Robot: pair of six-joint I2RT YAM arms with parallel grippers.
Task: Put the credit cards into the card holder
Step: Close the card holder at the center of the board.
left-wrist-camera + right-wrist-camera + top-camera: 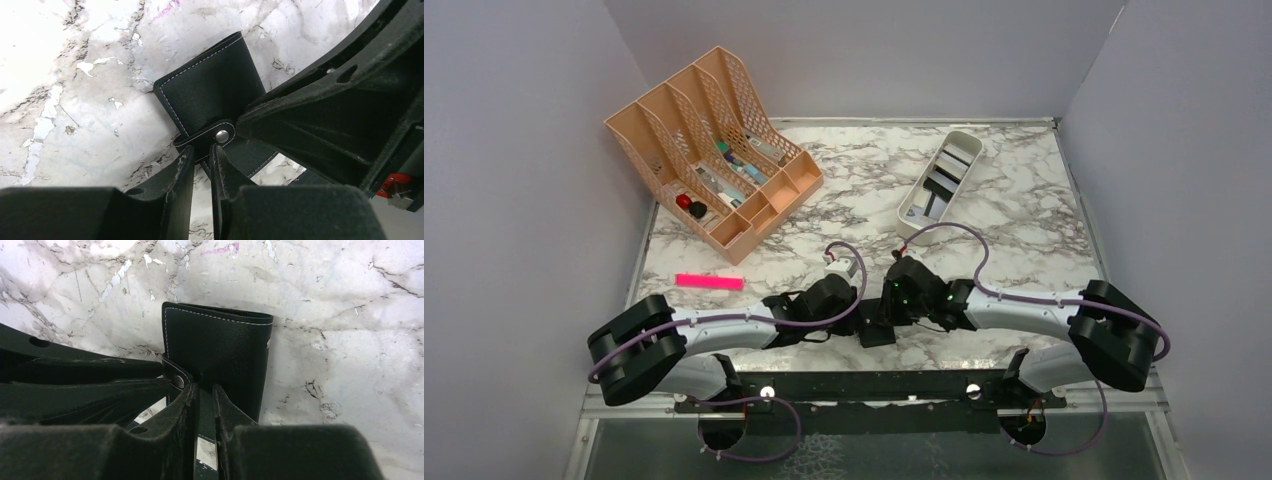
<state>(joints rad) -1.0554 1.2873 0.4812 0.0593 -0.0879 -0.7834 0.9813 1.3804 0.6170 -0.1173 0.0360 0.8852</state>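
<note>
The card holder [879, 328], a black stitched leather wallet, sits between both arms near the table's front edge. In the left wrist view the card holder [210, 92] has a strap with a metal snap [222, 134]. My left gripper [202, 148] is pinched narrow on that strap's end. In the right wrist view my right gripper [204, 387] is slightly open over a black flap of the card holder [220, 347]. From above, the left gripper [864, 315] and right gripper [892, 315] meet at the holder. The credit cards [943, 182], dark and grey, lie in a white tray at the back right.
The white tray [972, 140] lies slantwise at the back right. A peach mesh desk organiser [714, 140] with small items stands at the back left. A pink marker [709, 282] lies behind the left arm. Grey walls close in three sides.
</note>
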